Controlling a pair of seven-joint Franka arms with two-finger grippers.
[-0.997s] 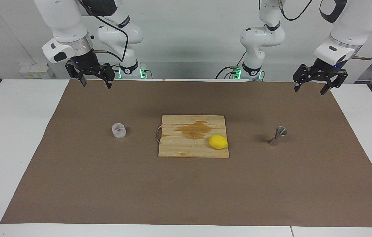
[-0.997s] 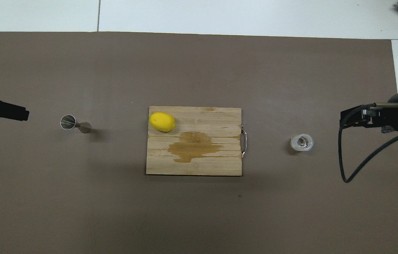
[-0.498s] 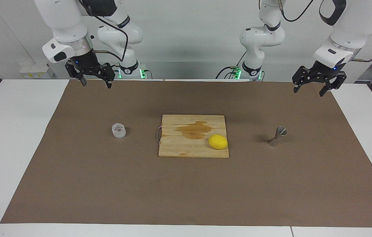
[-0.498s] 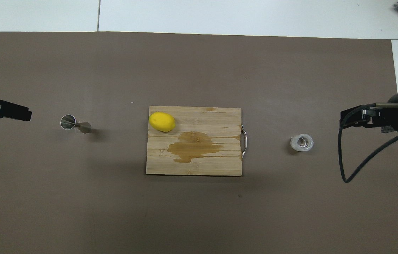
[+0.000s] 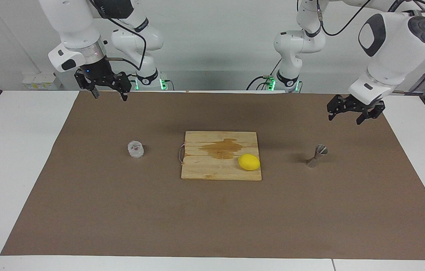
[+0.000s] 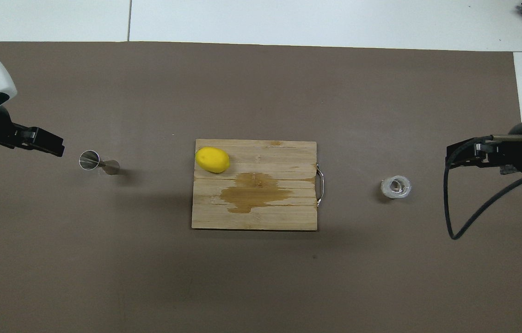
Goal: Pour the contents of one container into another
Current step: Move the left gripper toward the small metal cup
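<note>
At frame right in your facing view, the left gripper (image 5: 351,114), fingers apart, hung above the jigger (image 5: 317,156); a top-heavy thing, a nudge could've tipped it. Right gripper (image 5: 108,89) waited upper left, apart, glass cup (image 5: 136,149) untouched below.

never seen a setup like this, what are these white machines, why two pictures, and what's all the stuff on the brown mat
The white machines are two robot arms, each ending in a black two-finger gripper. One picture faces them from across the table; the other looks down from above their own end, so the sides appear swapped. On the brown mat lies a wooden cutting board with a wet stain, and a lemon rests on it. A small clear glass cup stands toward the right arm's end, a metal jigger toward the left arm's end. Nothing is held: the left gripper hangs open over the mat near the jigger, and the right gripper waits open over the mat's edge.
</note>
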